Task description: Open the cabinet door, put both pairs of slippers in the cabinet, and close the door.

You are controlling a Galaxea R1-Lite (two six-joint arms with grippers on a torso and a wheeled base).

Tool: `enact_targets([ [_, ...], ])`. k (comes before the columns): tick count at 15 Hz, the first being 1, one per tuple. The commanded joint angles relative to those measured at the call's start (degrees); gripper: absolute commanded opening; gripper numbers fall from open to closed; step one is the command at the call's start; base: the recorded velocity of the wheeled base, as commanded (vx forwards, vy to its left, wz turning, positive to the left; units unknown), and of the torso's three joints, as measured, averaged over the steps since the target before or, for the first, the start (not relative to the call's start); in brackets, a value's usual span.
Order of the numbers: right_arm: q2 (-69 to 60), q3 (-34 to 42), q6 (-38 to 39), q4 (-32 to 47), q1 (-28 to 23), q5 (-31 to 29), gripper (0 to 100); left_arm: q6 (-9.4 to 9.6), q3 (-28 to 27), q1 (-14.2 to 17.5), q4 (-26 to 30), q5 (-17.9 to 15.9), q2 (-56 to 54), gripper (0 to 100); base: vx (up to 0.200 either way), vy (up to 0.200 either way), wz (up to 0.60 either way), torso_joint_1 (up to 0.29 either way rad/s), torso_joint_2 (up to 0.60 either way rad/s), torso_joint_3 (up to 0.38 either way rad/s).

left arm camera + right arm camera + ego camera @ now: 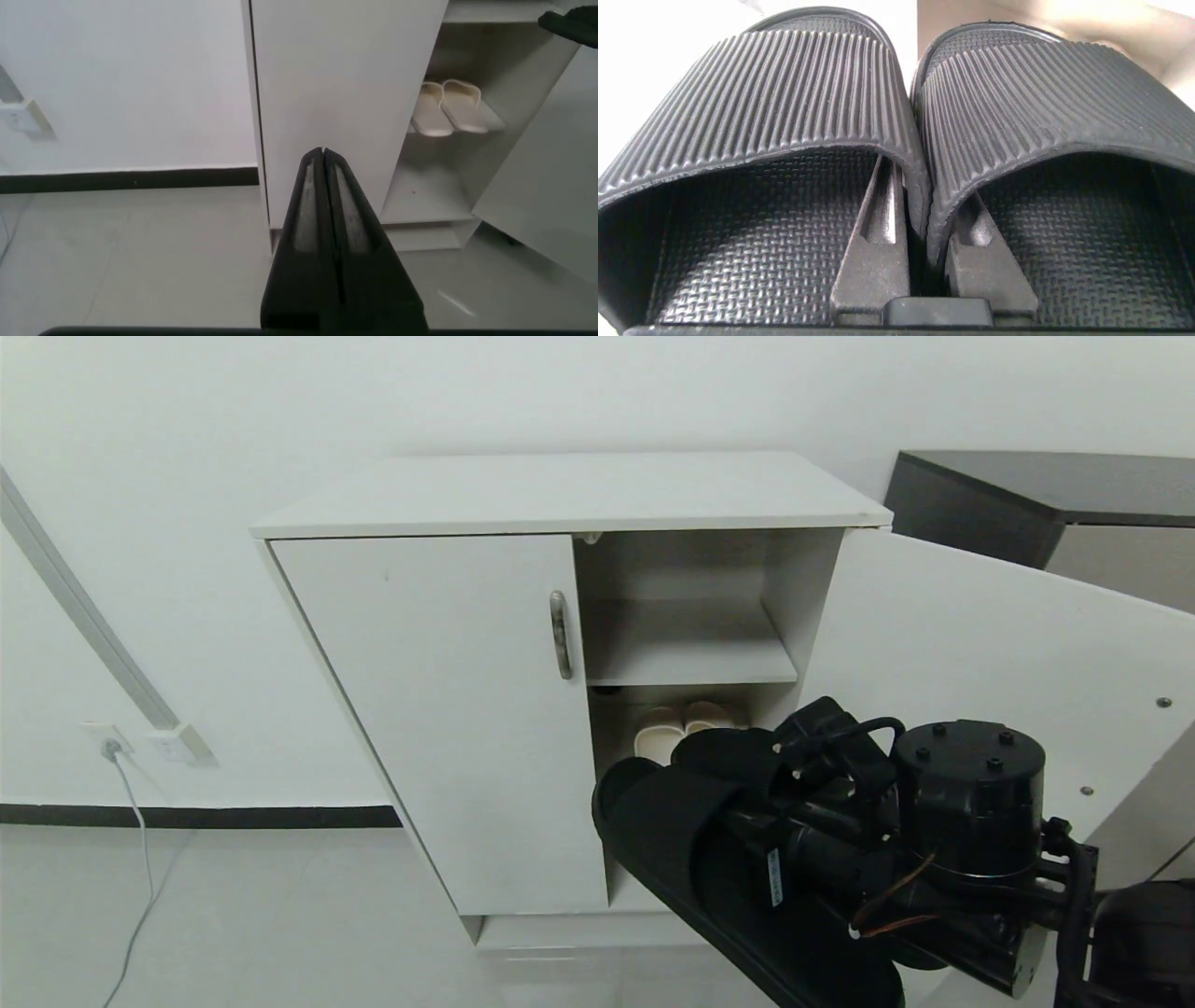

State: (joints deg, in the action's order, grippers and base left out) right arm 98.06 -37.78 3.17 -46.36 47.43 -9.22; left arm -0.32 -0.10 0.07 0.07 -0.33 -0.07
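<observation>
— Where were the slippers?
— One pair [681,728] lay inside the cabinet [560,495], below its upper shelf [691,658]; the other pair [672,821] was before its open right half.
— The door [980,663]?
— Stood open on the cabinet's right.

Matt black slippers [822,103] (ribbed straps, pebbled footbeds), smooth matt white cabinet [439,709], brushed metal handle [559,635]

You have nothing legible here: the small white label [775,877] just behind the right gripper [929,187] (print too tiny) is unreadable.
</observation>
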Motion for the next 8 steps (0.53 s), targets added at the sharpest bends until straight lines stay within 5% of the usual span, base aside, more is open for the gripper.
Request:
enact_targets([
  [1,0.5,0.1,0.0,0.0,0.1,0.0,0,-0.03,0.0,0.0,0.0,0.0,0.1,0,0.0,0.0,0.0,-0.095,0.45,0.364],
  [8,0.9,0.5,-0.4,0.0,0.6,0.0,0,0.05,0.0,0.0,-0.1,0.0,0.1,0,0.0,0.0,0.0,-0.036,0.41,0.374],
])
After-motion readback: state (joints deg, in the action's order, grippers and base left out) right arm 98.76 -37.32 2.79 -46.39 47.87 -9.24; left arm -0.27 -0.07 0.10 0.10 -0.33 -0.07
